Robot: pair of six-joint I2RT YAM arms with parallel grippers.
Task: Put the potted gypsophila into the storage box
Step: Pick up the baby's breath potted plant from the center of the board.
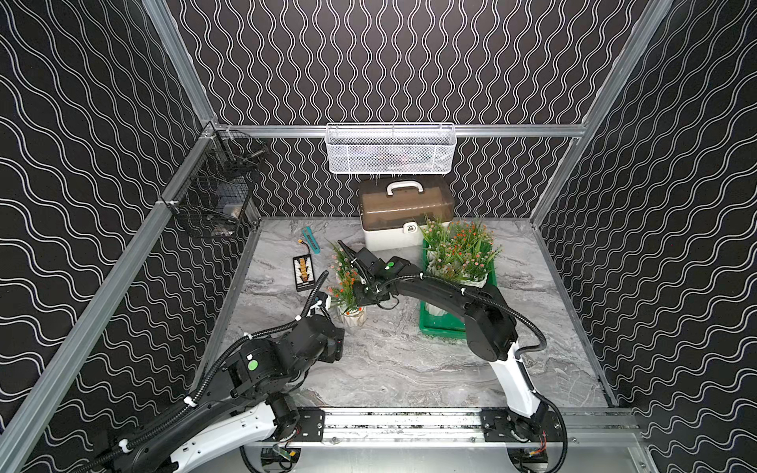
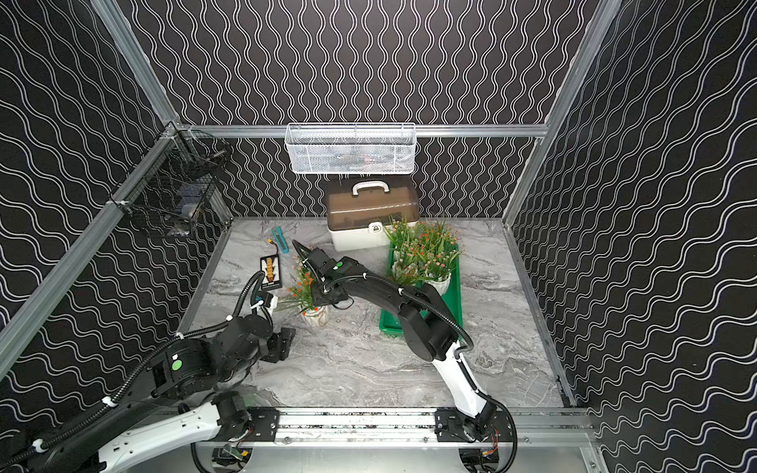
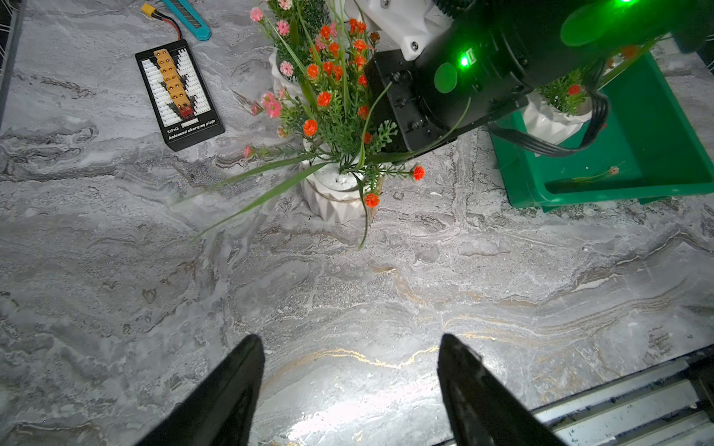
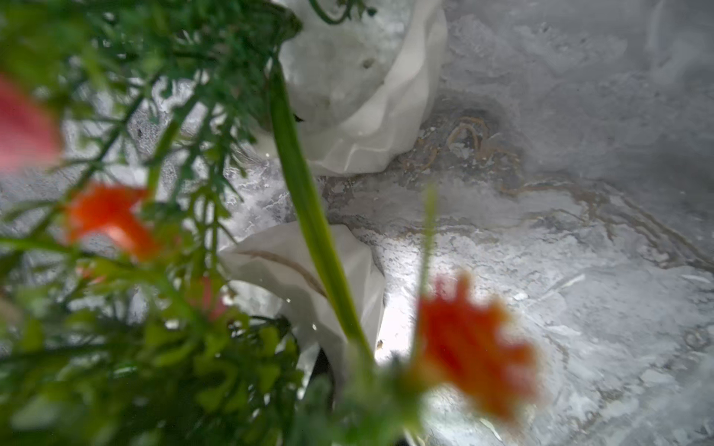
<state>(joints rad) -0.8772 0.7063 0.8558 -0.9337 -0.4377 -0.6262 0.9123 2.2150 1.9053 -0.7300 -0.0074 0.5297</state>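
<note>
Step in hand: pickup of one potted gypsophila (image 3: 336, 185), a small artificial plant with thin green stems and tiny orange blossoms in a white faceted ceramic pot tied with twine. It stands on the grey marbled tabletop (image 3: 386, 289), near the storage box (image 3: 579, 195), a shallow bright-green plastic tray with a low rim. A pink-flowered second pot (image 3: 284, 77) stands close by it, also outside the box. A cluster of potted plants (image 1: 463, 254) sits inside the box.

My right arm (image 1: 430, 282) reaches out past the box. My right jaws are clenched and buried in the first plant's foliage; I cannot tell whether they pinch a stem. My left jaws are released and empty, apart from the box.

Next move, as I judge it: confirm the grip, lift until the pot clears the rim, then carry it to the box's vacant end. The stems look wiry and the pot smooth, so it may swing or slip.
</note>
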